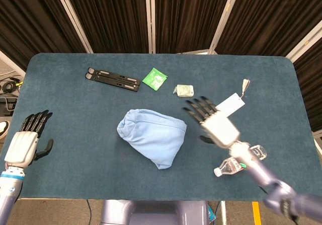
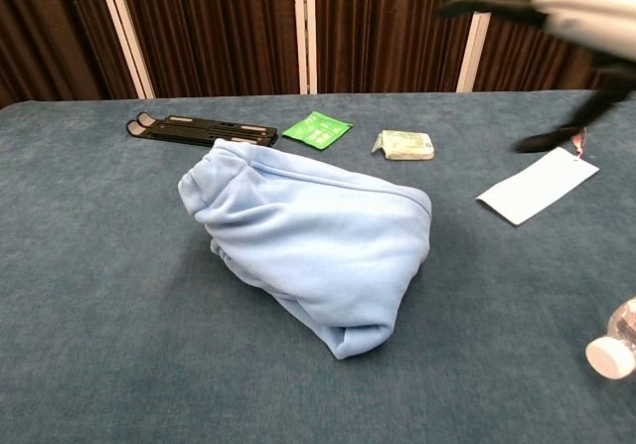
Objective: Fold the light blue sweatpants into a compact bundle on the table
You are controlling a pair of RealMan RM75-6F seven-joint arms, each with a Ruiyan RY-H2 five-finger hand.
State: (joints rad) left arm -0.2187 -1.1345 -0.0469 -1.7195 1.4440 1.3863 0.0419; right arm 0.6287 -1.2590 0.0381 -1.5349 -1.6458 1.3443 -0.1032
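The right hand (image 1: 216, 124) hangs above the bench (image 1: 70, 134), fingers (image 1: 197, 106) spread, holding nothing. The left hand (image 1: 25, 139) is released too, near the left edge. The light blue sweatpants (image 1: 151, 137) lie bundled mid-bench. A water bottle (image 1: 239, 160) lies toward the front edge; a white card (image 1: 224, 110), green packet (image 1: 154, 78) and black stand (image 1: 113, 79) sit rearward. Dark curtains (image 1: 100, 13) hang behind.

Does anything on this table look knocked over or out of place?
A plastic water bottle lies on its side near the table's front edge, below the right hand. The light blue sweatpants sit bundled mid-table; nothing looks spilled or damaged.
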